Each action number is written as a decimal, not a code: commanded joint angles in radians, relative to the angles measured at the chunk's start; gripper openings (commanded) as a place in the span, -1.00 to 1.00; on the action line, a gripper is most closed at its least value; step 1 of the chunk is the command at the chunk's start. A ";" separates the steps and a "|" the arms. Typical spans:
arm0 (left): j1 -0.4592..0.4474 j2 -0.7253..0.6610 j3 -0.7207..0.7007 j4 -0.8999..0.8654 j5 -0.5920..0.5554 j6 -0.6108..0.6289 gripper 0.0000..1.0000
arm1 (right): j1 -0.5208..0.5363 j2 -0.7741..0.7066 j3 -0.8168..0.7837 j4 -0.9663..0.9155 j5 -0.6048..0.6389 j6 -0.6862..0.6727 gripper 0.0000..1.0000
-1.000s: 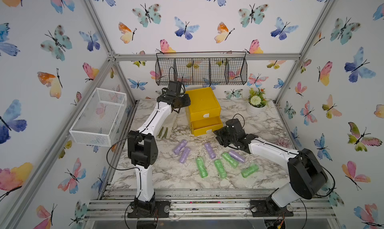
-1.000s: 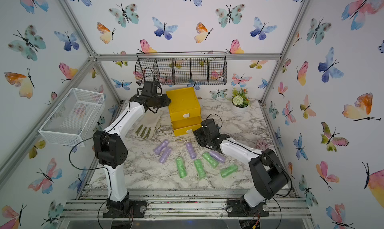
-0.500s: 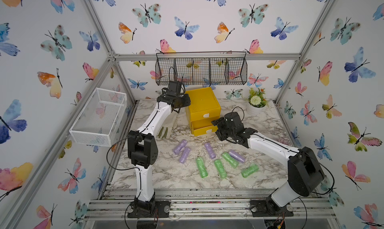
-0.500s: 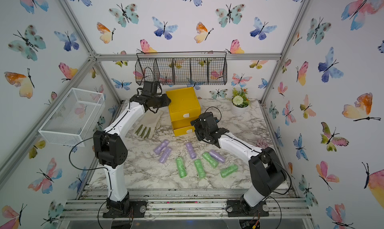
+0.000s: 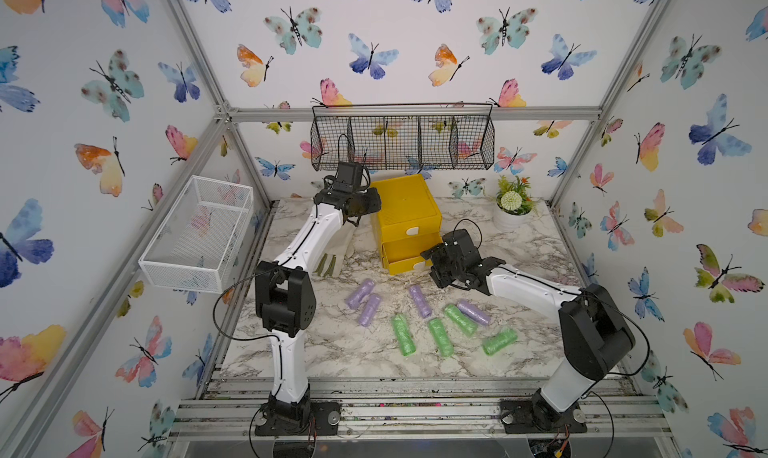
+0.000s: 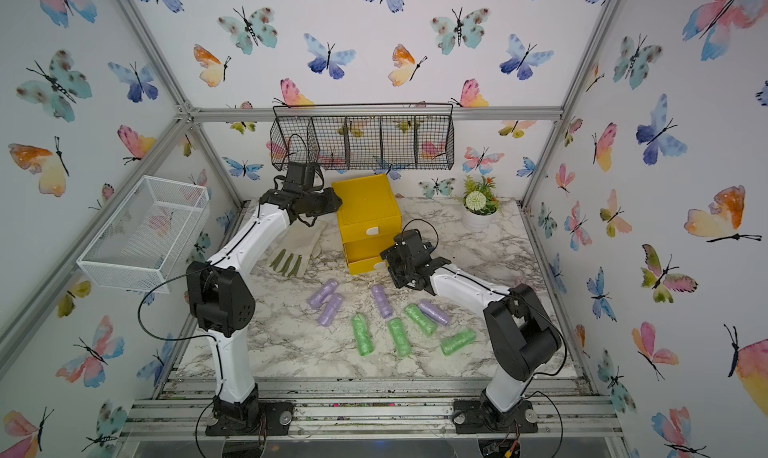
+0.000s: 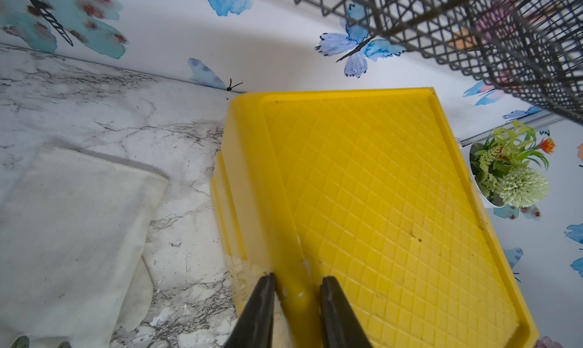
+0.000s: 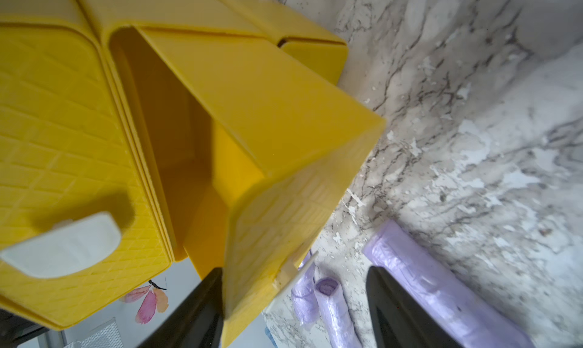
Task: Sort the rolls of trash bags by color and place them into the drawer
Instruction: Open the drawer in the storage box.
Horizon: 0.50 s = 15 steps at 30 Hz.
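Note:
The yellow drawer (image 5: 405,211) (image 6: 365,209) chest stands at the back middle of the table. Its top drawer is closed, and a drawer below it is pulled out (image 8: 252,109). My left gripper (image 7: 298,277) (image 5: 372,204) is shut on the chest's top rim at its left corner. My right gripper (image 8: 295,269) (image 5: 430,265) is open, its jaws astride the pulled-out drawer's front panel and white tab. Several purple rolls of trash bags (image 5: 419,301) (image 6: 382,301) (image 8: 435,286) and several green ones (image 5: 403,334) (image 6: 360,334) lie loose in front of the chest.
A pale glove (image 5: 336,252) (image 7: 72,220) lies left of the chest. A black wire basket (image 5: 403,144) hangs on the back wall and a white one (image 5: 199,236) on the left wall. A potted plant (image 5: 513,209) stands at the back right.
My right gripper has opened at the pulled-out drawer's front, and its wrist has shifted a little toward the chest. The left arm has not moved.

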 commanded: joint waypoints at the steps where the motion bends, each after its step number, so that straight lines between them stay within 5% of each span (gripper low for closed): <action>1: -0.033 0.036 -0.048 -0.146 0.060 0.013 -0.45 | 0.006 -0.059 -0.059 -0.055 0.003 -0.008 0.41; 15: -0.035 0.032 -0.051 -0.143 0.061 0.005 -0.45 | 0.019 -0.187 -0.176 -0.053 -0.009 -0.015 0.34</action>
